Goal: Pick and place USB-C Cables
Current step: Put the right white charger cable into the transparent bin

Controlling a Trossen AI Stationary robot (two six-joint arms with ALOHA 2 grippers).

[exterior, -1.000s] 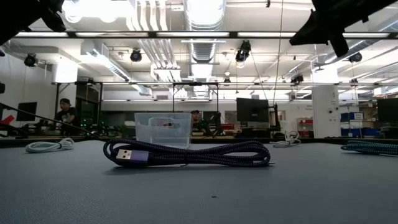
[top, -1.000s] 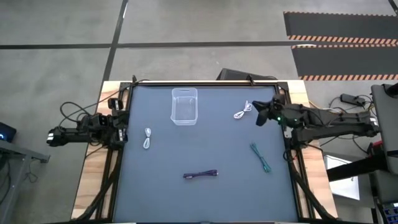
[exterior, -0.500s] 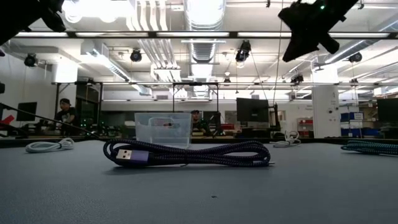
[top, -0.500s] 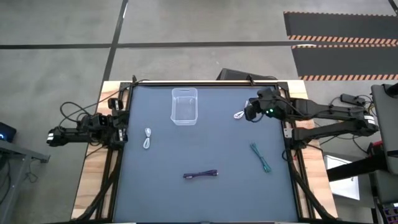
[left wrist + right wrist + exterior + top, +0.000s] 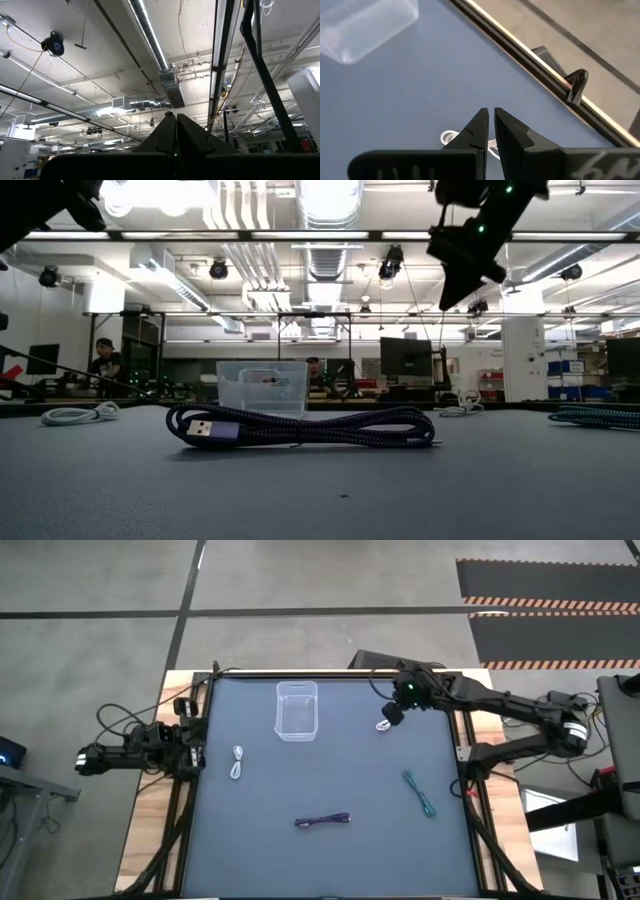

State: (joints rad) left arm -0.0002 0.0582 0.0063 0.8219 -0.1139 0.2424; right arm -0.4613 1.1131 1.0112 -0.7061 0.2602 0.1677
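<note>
Nearest the low camera lies the dark purple cable (image 5: 300,426), well in front of the clear bin (image 5: 297,708), with the teal-green cable (image 5: 420,792) off to the bin's front right and one white cable (image 5: 237,761) to its front left. Level with the bin on its right, the right gripper (image 5: 392,714) hangs with fingers nearly closed on nothing, high above the second white cable (image 5: 451,136). The left gripper (image 5: 176,131), fingers pressed together and empty, waits at the table's left edge, well left of the bin.

Lighting: we noted even, soft overhead light on the worktop (image 5: 330,780), faint shadows only. Ceiling strip lights (image 5: 330,198) glared white in the low view; background room was slightly soft.
</note>
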